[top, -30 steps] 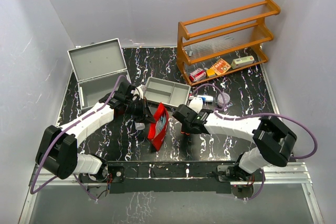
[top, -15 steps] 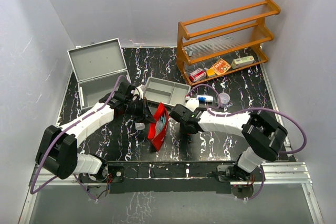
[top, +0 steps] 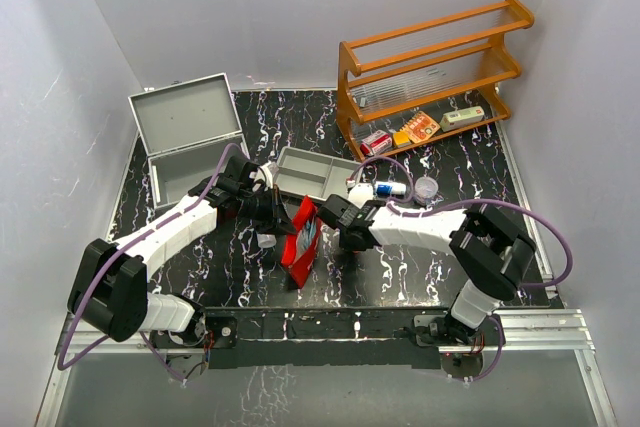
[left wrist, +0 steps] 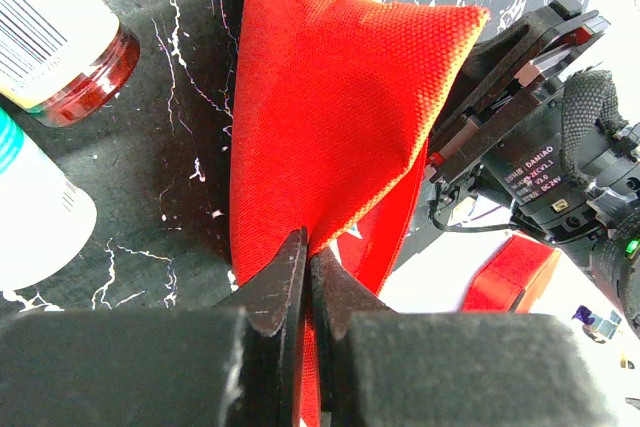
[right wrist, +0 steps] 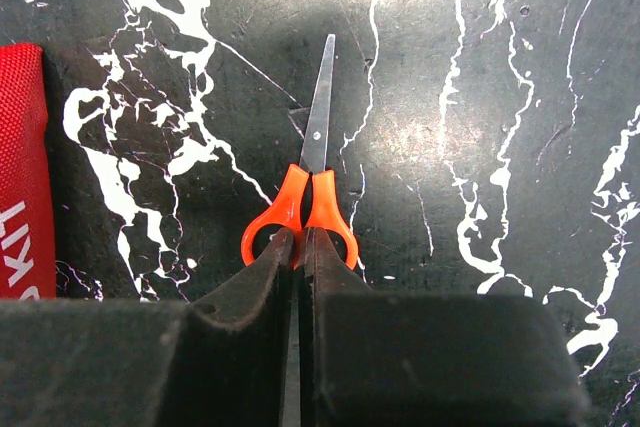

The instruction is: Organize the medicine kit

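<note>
Between my right gripper's (right wrist: 297, 243) tips, only the wrist view shows scissors (right wrist: 318, 122) clamped; my left gripper (left wrist: 307, 269), arm outstretched, pinches the pouch (left wrist: 330, 117).

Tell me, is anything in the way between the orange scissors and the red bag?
No, nothing visible is. The right gripper is shut on the scissors, and only bare black tabletop lies between them and the red bag just to the side. The left gripper pinches the bag's edge, holding it upright.

We lose the lower handle loops of the orange-handled steel scissors (right wrist: 315, 147) behind the right gripper (right wrist: 300, 239); the red fabric pouch (right wrist: 20, 167) is cut by the left edge.
</note>
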Robot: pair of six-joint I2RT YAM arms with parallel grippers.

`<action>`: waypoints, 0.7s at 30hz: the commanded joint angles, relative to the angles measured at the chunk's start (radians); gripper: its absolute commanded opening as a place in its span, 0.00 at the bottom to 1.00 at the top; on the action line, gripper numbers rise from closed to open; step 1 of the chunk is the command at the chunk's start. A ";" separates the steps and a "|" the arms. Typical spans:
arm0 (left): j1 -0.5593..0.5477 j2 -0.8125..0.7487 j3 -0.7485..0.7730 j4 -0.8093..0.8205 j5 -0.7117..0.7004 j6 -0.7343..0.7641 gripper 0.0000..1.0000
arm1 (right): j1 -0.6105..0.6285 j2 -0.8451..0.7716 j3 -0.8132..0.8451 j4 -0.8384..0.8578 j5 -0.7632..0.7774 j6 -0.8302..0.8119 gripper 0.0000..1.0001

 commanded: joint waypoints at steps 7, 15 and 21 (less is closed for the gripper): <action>0.003 -0.020 0.012 -0.009 0.009 0.004 0.00 | -0.004 -0.144 -0.069 0.058 0.045 0.018 0.00; 0.003 -0.018 0.021 -0.009 0.011 0.004 0.00 | -0.005 -0.346 -0.084 0.137 0.051 0.005 0.00; 0.004 -0.017 0.023 -0.003 0.011 -0.006 0.00 | -0.004 -0.424 -0.068 0.254 -0.078 0.006 0.00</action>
